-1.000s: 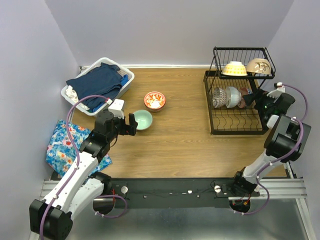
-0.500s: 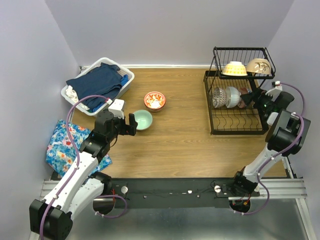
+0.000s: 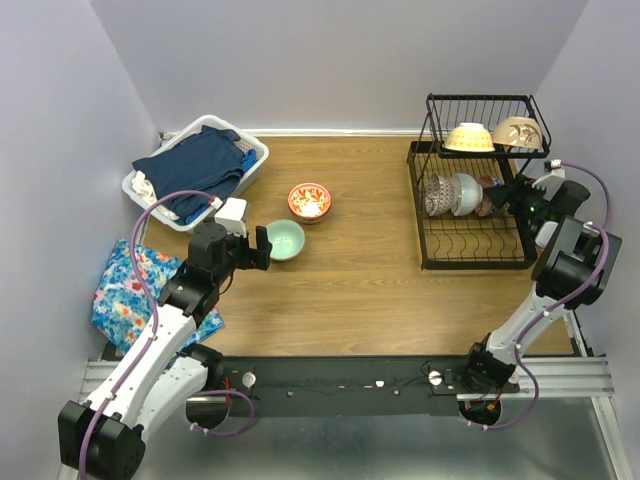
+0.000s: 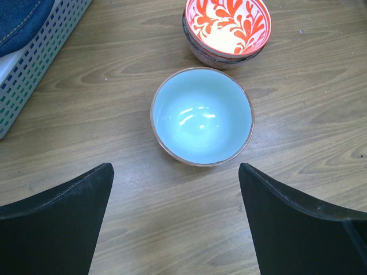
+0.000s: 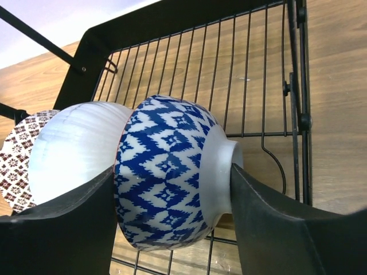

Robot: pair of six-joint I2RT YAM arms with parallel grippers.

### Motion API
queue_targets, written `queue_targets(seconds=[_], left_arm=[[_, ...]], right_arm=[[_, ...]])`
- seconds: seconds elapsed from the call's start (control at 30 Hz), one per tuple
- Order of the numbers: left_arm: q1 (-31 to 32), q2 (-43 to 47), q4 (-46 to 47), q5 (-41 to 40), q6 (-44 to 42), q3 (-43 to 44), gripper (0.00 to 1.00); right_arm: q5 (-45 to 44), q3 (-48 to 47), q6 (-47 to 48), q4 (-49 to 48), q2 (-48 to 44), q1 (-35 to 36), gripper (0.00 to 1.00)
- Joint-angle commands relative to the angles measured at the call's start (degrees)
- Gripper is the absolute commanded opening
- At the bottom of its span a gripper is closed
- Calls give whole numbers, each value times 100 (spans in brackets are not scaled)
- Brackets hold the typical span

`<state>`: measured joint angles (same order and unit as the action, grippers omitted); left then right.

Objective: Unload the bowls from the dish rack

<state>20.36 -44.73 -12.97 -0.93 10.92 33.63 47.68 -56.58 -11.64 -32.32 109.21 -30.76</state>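
The black wire dish rack (image 3: 470, 262) stands at the far right. Its top tier holds a cream-yellow bowl (image 3: 468, 137) and a beige bowl (image 3: 517, 132). On the lower tier, three bowls stand on edge: a dark patterned one (image 5: 14, 160), a white ribbed one (image 5: 71, 152) and a blue-and-white one (image 5: 166, 172). My right gripper (image 5: 172, 183) is shut on the blue-and-white bowl, one finger at its rim and the other on its foot. My left gripper (image 4: 175, 169) is open just short of the mint green bowl (image 4: 202, 114), which sits upright on the table in front of the red-orange floral bowl (image 4: 227, 26).
A white laundry basket (image 3: 197, 170) with dark clothes sits at the far left. A blue floral cloth (image 3: 125, 290) lies by the left arm. The rack's wires (image 5: 229, 69) and frame (image 5: 172, 34) surround the right gripper closely.
My right gripper has reached a little further into the rack's lower tier and its fingers have closed in onto the blue-and-white bowl. The left arm has barely moved.
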Motion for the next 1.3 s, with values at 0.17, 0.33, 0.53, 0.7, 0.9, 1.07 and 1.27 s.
queue_targets(seconds=[0.17, 0.33, 0.53, 0.7, 0.9, 1.07, 1.27], left_arm=[[21, 105, -3, -136, -63, 30, 99], [21, 131, -4, -118, -28, 47, 99], [21, 140, 14, -101, 16, 56, 99], [21, 158, 5, -65, 60, 56, 99], [21, 175, 14, -100, 130, 56, 99], [21, 166, 58, -48, 218, 21, 99], [21, 0, 154, 83, 419, -32, 99]], right_arm=[[-250, 33, 293, 384, -470, -26, 54], [-566, 129, 522, 647, -822, -26, 36], [-1067, 314, 522, 718, -1331, -26, 34], [-1314, 760, 181, 587, -1779, -26, 34], [-1437, 1684, -1101, -291, -2569, -26, 34], [-1709, 2528, -1771, -688, -3308, -9, 33], [-2008, 3038, -2298, -820, -4144, 211, 33]])
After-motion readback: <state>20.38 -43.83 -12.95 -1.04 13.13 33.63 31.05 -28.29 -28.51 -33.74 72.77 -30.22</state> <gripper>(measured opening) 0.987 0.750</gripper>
